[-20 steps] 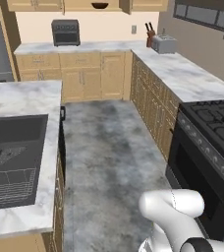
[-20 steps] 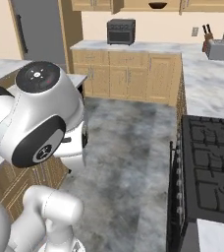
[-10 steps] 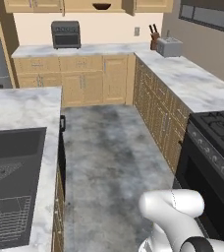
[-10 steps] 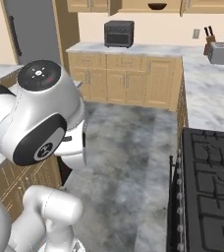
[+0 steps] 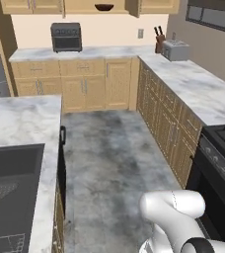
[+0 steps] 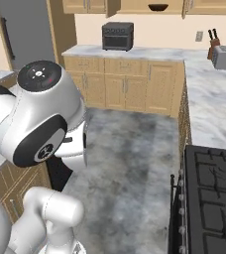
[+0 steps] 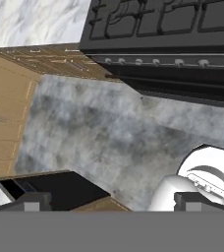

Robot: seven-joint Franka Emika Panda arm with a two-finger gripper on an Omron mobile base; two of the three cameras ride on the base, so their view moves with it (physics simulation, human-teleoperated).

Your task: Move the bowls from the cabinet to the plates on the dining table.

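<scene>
Left base view shows the dark wooden bowl (image 5: 104,7) up in the open wall cabinet (image 5: 99,6) at the far end, light, rigid and probably best pinched by its rim, while the gripper (image 7: 111,202), fingers spread wide and empty, points floorward.

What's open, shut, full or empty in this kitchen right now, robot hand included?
wall cabinet: middle door open, dark bowl inside.
base cabinet doors: shut.
sink: empty.
gripper: open, holding nothing, facing the floor.
</scene>
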